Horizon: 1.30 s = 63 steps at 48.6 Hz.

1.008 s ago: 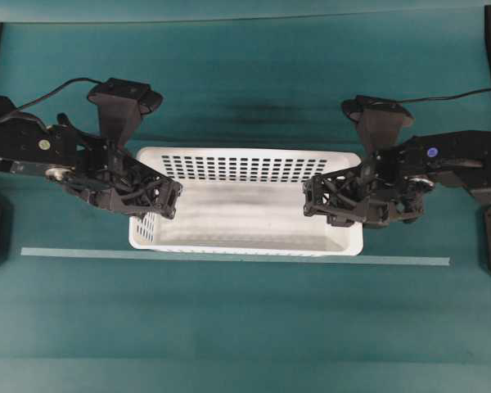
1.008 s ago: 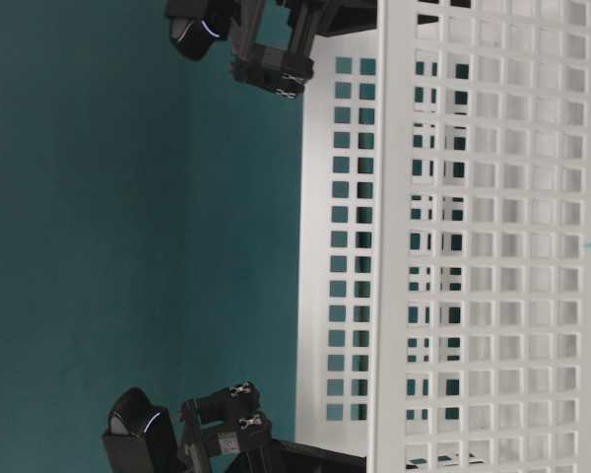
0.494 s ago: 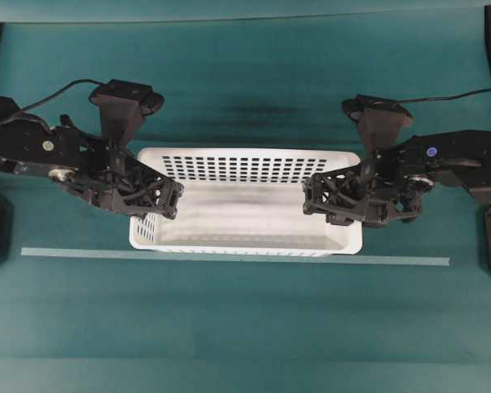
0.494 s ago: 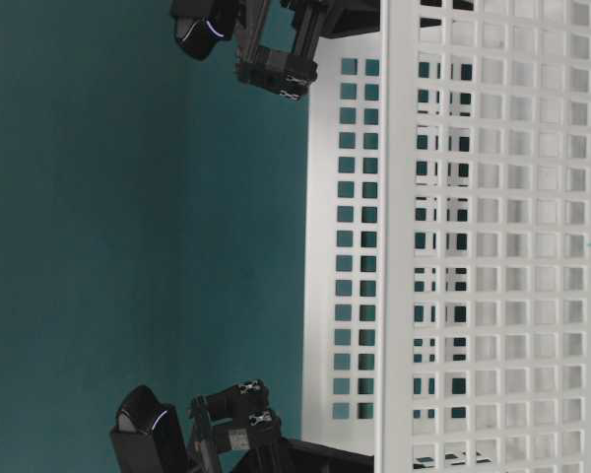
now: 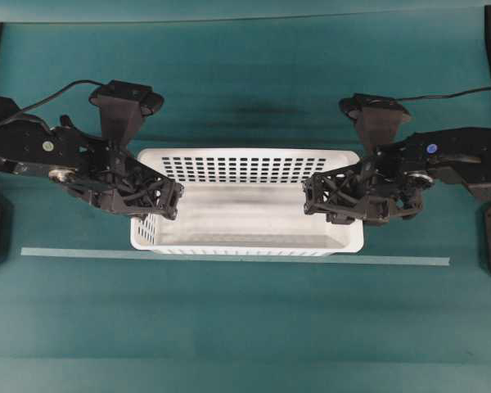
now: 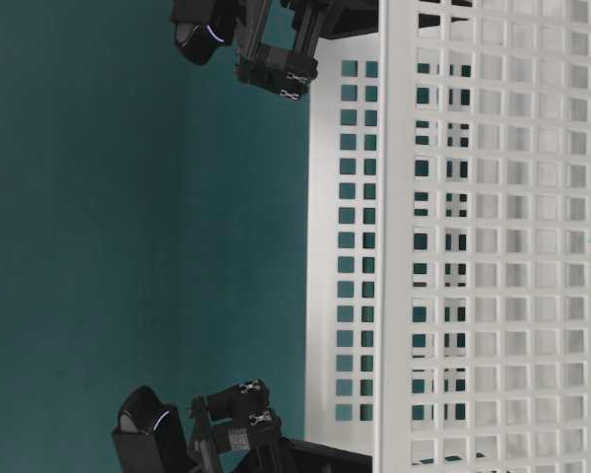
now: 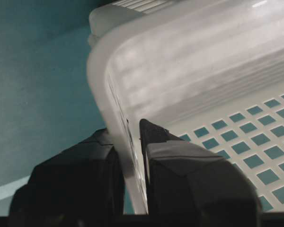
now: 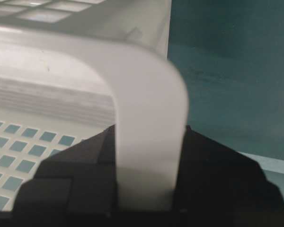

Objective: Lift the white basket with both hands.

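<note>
Left gripper [image 7: 130, 156] clamped on white basket [image 5: 245, 205] left end wall | right gripper [image 8: 149, 170] pinching right rim | light, flexy plastic, probably slippery

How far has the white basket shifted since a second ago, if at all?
Not noticeably: the white basket has its front rim about as close to the pale tape line as before in the overhead view, suggesting it is staying put.

Open table [image 5: 245, 327] around white basket [image 5: 245, 214]
</note>
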{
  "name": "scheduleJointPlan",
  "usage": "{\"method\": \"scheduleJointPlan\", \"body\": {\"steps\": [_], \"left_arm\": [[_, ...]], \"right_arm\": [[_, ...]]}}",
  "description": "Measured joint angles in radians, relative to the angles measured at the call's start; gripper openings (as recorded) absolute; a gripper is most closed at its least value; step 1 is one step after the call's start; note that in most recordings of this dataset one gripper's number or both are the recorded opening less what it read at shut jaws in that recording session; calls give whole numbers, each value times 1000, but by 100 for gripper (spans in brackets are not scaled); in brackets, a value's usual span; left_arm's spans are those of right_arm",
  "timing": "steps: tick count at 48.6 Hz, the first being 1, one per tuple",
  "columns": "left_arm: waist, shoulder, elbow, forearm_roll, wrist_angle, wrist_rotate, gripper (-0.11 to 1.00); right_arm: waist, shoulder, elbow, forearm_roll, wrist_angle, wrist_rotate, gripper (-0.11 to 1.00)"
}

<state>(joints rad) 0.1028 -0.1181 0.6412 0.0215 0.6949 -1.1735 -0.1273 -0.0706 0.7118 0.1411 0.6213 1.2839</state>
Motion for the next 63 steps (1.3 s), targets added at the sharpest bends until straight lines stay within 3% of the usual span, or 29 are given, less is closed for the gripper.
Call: {"method": "scheduleJointPlan", "body": {"steps": [11, 18, 24, 27, 32, 36, 47, 63], "left_arm": [[2, -2, 17, 0, -26, 0, 10], [0, 0, 21, 2, -34, 8, 26], [-2, 0, 25, 2, -54, 15, 53], [-2, 0, 26, 2, -67, 17, 67], [-2, -2, 26, 2, -84, 21, 83], [-2, 0, 26, 2, -89, 25, 89], [-3, -23, 29, 2, -86, 28, 90], [0, -207, 61, 2, -80, 28, 90]], "right_arm": [[-6, 0, 9, -2, -55, -9, 22], [-2, 0, 9, -8, -81, -40, 55], [0, 0, 6, -6, -94, -41, 84], [3, 0, 5, -5, -95, -43, 93], [6, 0, 3, -3, -95, -43, 93], [6, -2, 3, -3, -94, -41, 92], [-2, -43, 12, -3, -74, -43, 92], [-52, -224, 49, -3, -61, -43, 92]]}}
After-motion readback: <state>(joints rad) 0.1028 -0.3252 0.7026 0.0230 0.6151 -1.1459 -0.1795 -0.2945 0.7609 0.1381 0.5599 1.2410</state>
